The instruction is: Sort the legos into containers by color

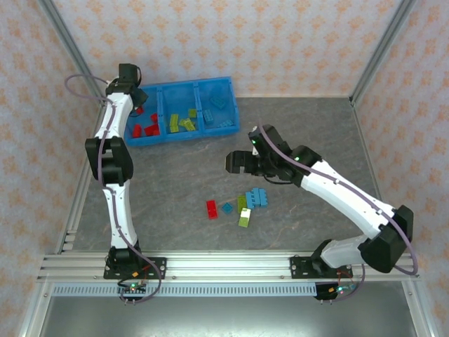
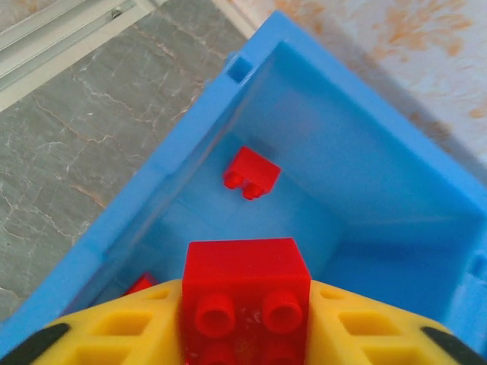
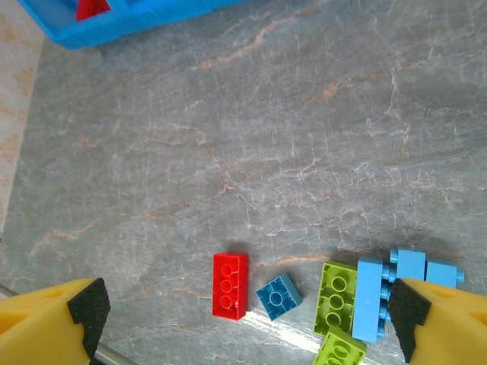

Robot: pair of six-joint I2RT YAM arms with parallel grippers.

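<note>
Delivery was the step in hand, we judged. The left gripper (image 2: 245, 331) hung over the left compartment of the long bright-blue plastic tray (image 1: 175, 138). Its yellow fingers (image 2: 114, 334) were clenched on a red studded plastic brick (image 2: 245, 262), above the compartment floor where a smaller red brick (image 2: 251, 173) lay. The tray sat by the table's far edge, toward the far-left corner. From above we saw red bricks (image 1: 150, 129) in its left compartment, lime-green bricks (image 1: 173, 126) in the middle one and light-blue bricks (image 1: 219, 103) in the right one. In our view the next move called for the jaws to part so the brick dropped among its like, and then for the arm to lift clear of the low wall.

The right gripper (image 3: 247, 319) hovered with its jaws spread wide, grasping nothing. Below it, unsorted pieces lay between the table's middle and its near edge: a red oblong brick (image 3: 229, 285), a small darker-blue square brick (image 3: 278, 296), a lime-green pair (image 3: 335, 298) and a light-blue cluster (image 3: 369, 300). We thought the red oblong the easiest pick, since it lay apart, while the green and light-blue pieces crowded just beside each other.

The grey marbled table (image 1: 168, 175) looked flat and bare elsewhere. Pale wallpaper with an orange motif (image 1: 280, 42) closed in the sides, aluminium posts (image 1: 382, 49) stood at the corners, and an aluminium rail (image 1: 231, 263) ran along the near edge.
</note>
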